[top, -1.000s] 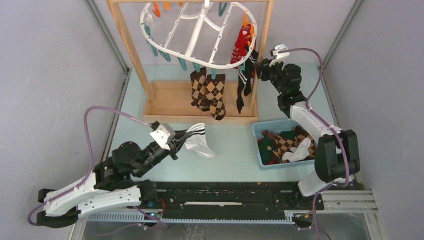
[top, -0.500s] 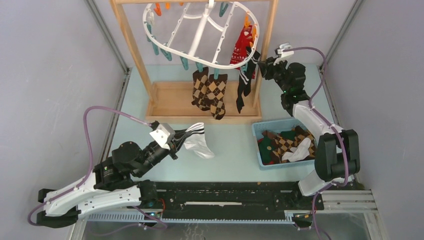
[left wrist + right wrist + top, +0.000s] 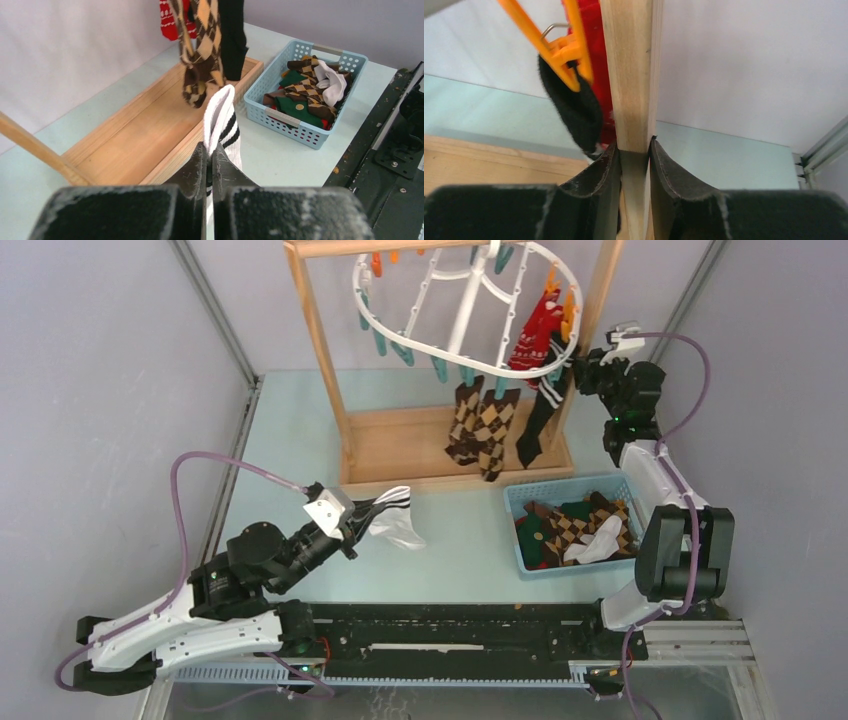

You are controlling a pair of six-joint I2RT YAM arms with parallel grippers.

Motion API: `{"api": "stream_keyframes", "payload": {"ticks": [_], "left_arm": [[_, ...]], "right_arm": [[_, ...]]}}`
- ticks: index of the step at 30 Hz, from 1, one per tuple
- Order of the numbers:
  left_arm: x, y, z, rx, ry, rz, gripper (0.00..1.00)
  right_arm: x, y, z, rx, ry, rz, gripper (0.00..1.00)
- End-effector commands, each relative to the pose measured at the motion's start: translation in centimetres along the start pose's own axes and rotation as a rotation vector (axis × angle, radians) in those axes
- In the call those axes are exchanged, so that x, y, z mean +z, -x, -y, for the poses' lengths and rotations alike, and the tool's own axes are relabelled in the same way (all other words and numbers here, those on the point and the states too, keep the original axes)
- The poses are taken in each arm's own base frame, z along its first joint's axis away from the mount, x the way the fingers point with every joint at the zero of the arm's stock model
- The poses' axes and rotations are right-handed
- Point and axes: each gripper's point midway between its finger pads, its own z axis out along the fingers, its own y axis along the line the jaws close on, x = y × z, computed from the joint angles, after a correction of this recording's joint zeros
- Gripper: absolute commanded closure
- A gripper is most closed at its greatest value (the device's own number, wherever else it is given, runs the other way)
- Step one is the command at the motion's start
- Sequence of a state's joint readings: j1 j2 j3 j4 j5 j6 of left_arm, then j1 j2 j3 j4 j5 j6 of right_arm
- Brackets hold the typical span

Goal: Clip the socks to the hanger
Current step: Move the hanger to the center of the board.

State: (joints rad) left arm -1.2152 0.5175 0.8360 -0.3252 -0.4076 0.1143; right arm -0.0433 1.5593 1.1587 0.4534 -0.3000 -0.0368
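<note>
Seen from the top camera, a white plastic oval hanger (image 3: 462, 320) with teal and orange clips hangs from the top bar of a light wooden rack (image 3: 318, 350), which stands on the pale green tabletop (image 3: 290, 430). Clipped along its near rim are a pair of brown argyle socks (image 3: 480, 430), a black sock with white stripes (image 3: 535, 430) and a red patterned sock (image 3: 535, 335). Right of the rack's tray base, a pale blue plastic basket (image 3: 511, 520) holds a heap of loose socks (image 3: 570, 530): argyle, dark green, white and red. The left gripper (image 3: 355, 520) holds a white sock with black stripes (image 3: 400, 525) above the tabletop. The right gripper (image 3: 585, 365) is at the rack's right upright.

The left wrist camera shows its jaws pressed together on the white sock's cuff, with the basket beyond.

The right wrist camera shows its jaws pinching the wooden upright from both sides. Just beside it, an orange clip (image 3: 561, 45) grips black fabric, probably the striped sock's cuff.
</note>
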Motion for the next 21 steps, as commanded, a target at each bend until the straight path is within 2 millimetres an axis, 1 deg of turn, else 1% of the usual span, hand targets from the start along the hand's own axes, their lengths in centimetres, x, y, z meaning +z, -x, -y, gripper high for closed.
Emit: {"api": "stream_keyframes", "payload": {"ticks": [1, 7, 9, 11, 16, 18, 20, 21], "left_arm": [[-0.1, 2.4, 0.0, -0.001, -0.017, 0.055, 1.0], [0.1, 2.6, 0.5, 0.007, -0.041, 0.054, 1.0], [0.2, 2.6, 0.6, 0.008, -0.046, 0.053, 1.0], [0.3, 2.7, 0.6, 0.009, -0.048, 0.053, 1.0], [0.3, 2.8, 0.7, 0.006, -0.05, 0.054, 1.0], [0.2, 2.8, 0.7, 0.001, -0.05, 0.056, 1.0], [0.2, 2.9, 0.7, -0.005, -0.052, 0.059, 1.0], [0.2, 2.9, 0.7, -0.008, -0.054, 0.06, 1.0]], "right_arm": [[-2.0, 4.0, 5.5, -0.098, -0.089, 0.095, 0.8], [-2.0, 3.3, 8.3, -0.136, -0.038, 0.068, 0.79], [-1.7, 3.0, 9.0, -0.148, -0.01, 0.059, 0.79], [-1.3, 3.1, 9.5, -0.157, 0.008, 0.055, 0.79], [-0.1, 3.4, 10.5, -0.186, 0.054, 0.039, 0.77], [0.4, 4.1, 10.7, -0.189, 0.068, 0.039, 0.76], [0.6, 4.3, 10.8, -0.186, 0.091, 0.034, 0.73], [0.5, 4.4, 10.7, -0.185, 0.105, 0.033, 0.7]]}}
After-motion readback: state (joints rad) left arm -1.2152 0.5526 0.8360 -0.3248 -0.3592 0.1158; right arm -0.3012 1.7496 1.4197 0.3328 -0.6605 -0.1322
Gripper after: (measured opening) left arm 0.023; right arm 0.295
